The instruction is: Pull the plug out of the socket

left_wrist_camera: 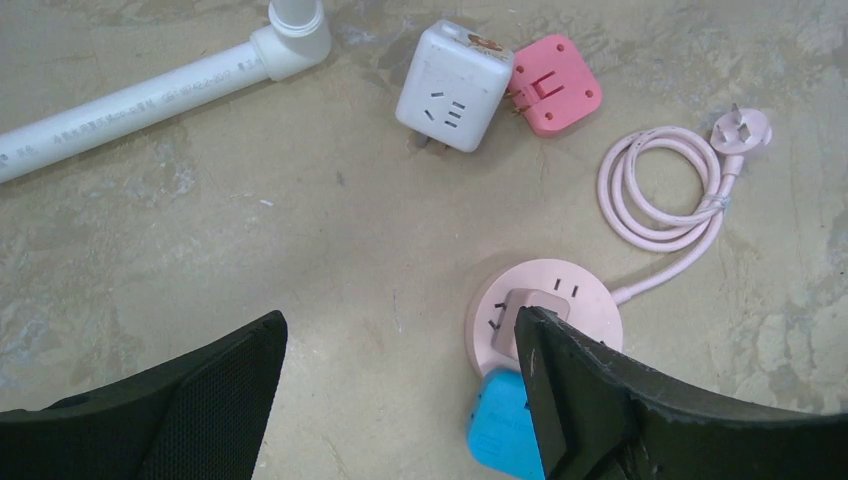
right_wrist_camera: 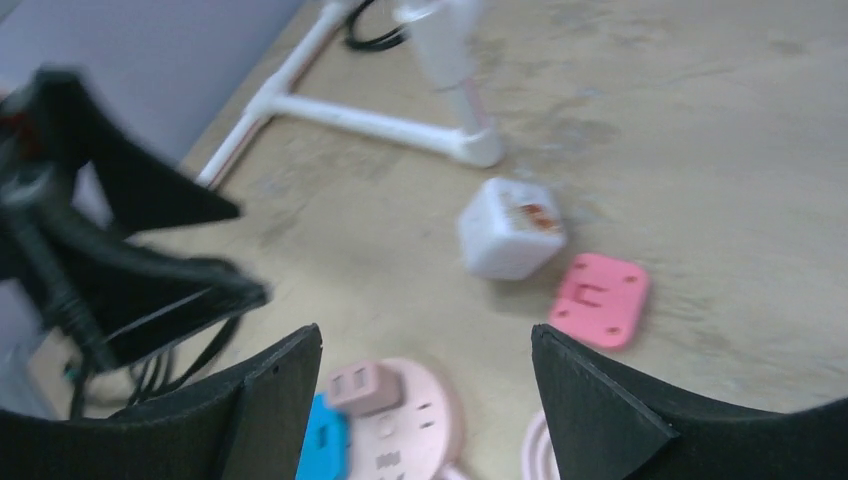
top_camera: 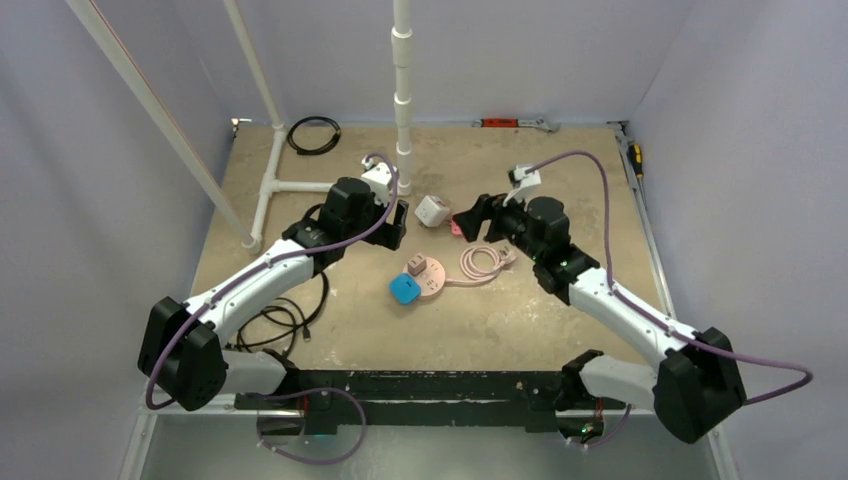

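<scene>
Nearest to me, the left gripper [top_camera: 392, 222] hangs over the table [top_camera: 520, 320] with its jaws spread wide and nothing between them. In its own wrist view the black fingers [left_wrist_camera: 215, 385] frame bare tabletop. The socket [left_wrist_camera: 545, 320], a round pale-pink disc, lies flat by the finger on the right of that view, which covers part of its rim. The plug [right_wrist_camera: 360, 388], a small dusty-pink block, sits seated in the socket's face, partly hidden behind that same finger. A blue adapter [left_wrist_camera: 500, 430] lies against the disc's near edge, also half under the finger.

The right gripper [top_camera: 470, 218] is likewise wide open and empty. Its blurred wrist view shows the socket low between its fingers [right_wrist_camera: 600, 410], nearer the one on the left, with the plug on top of the disc.

Beyond the socket, on the right gripper's side, its pink cord [top_camera: 483, 263] lies looped in a loose coil, ending in a flat round pink head. Further ahead of both grippers a white cube adapter [top_camera: 432, 211] sits touching a small square pink adapter [top_camera: 457, 227]. Past those stands the white pipe frame [top_camera: 300, 185], and a coil of black cable [top_camera: 313, 135] lies near the back wall.
</scene>
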You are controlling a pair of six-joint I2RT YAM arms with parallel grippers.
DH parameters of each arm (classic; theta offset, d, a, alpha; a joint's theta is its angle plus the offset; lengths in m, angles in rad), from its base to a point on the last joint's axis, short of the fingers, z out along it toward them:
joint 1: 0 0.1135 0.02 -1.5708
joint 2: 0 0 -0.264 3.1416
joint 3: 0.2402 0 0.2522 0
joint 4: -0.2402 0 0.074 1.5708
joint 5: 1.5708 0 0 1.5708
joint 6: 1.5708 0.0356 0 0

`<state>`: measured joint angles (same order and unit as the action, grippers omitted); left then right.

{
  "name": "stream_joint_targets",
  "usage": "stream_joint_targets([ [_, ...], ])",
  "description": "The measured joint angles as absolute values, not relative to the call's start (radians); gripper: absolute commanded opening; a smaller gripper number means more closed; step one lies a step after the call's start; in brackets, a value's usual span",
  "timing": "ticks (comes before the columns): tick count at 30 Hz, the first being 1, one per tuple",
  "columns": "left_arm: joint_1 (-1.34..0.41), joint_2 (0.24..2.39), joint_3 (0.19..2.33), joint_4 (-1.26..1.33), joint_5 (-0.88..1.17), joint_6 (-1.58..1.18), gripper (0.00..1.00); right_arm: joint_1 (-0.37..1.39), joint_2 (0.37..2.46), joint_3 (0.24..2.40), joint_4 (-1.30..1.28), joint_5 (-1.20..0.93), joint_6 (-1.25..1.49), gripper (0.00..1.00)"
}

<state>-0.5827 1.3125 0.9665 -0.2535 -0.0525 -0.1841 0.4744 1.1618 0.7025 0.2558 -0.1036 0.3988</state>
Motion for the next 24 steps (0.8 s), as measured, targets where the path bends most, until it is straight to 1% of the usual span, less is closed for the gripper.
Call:
stream_joint_targets([
  [3,-0.583,1.308,0.966,-0.249,-0.047,-0.192,0.84,0.598,1.131,0.702,0.217,-0.099,0.372,0.79],
  [7,-0.582,1.309,0.959,-0.249,-0.049,-0.196,0.83,0.775,1.155,0.702,0.154,-0.057,0.352,0.78],
  [11,-0.582,1.32,0.955,-0.253,-0.057,-0.196,0.83,0.88,1.211,0.702,0.131,0.036,0.342,0.75],
  [17,-0.581,1.34,0.955,-0.249,-0.062,-0.192,0.83,0.953,1.359,0.743,0.118,0.161,0.318,0.65],
  [24,-0.562,1.39,0.955,-0.251,-0.068,-0.191,0.83,0.982,1.5,0.851,0.12,0.222,0.255,0.64],
])
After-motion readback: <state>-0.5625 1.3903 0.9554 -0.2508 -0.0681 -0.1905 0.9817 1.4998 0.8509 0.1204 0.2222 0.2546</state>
